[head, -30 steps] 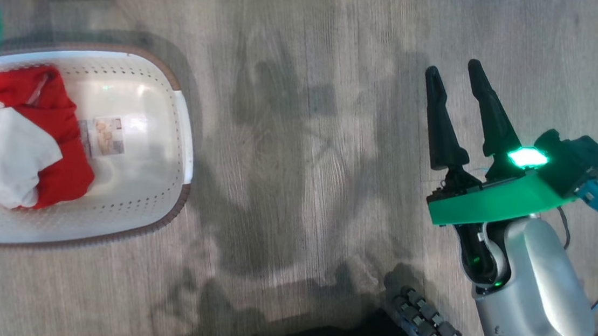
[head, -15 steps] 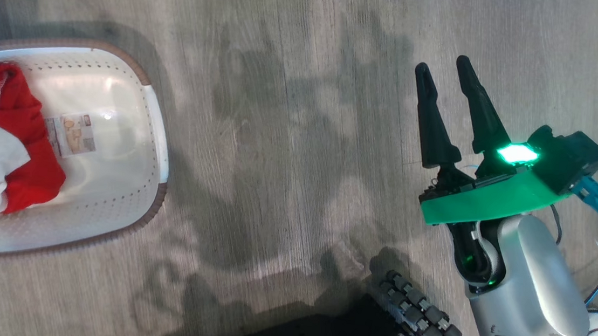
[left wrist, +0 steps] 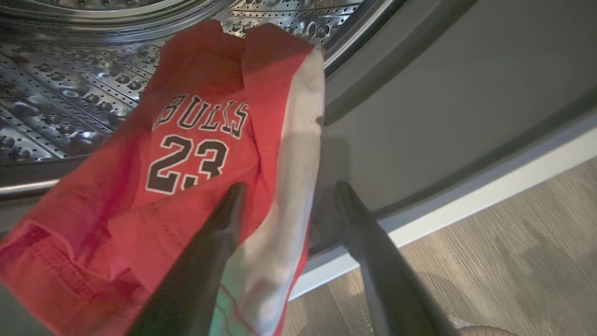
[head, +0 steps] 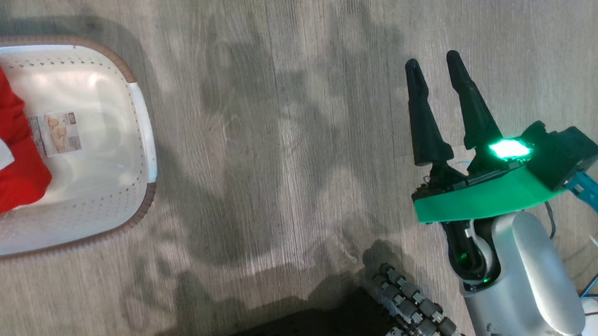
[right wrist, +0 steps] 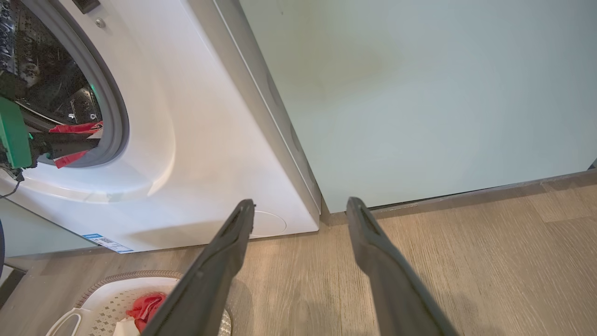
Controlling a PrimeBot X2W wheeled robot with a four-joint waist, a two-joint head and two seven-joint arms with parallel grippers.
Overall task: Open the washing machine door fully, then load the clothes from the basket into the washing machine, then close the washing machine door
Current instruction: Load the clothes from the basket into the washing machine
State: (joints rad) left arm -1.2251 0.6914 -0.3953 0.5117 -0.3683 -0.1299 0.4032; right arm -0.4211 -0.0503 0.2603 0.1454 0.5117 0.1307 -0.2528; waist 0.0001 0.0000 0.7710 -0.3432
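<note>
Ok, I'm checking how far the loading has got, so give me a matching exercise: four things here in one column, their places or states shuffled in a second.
Things:
1. red jersey
2. basket
3. right hand
4. teal cabinet

Places or states:
A. open, over bare floor
B. draped across the drum mouth
C. beside the washing machine
D. on the floor, holding a red and white garment

Pairs: 1-B, 2-D, 3-A, 4-C.

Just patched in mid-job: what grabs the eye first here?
A red jersey numbered 23 spills out of the steel drum, right before the open left tool. A red-and-white garment lies in the white basket on the floor, left of the open right tool.
</note>
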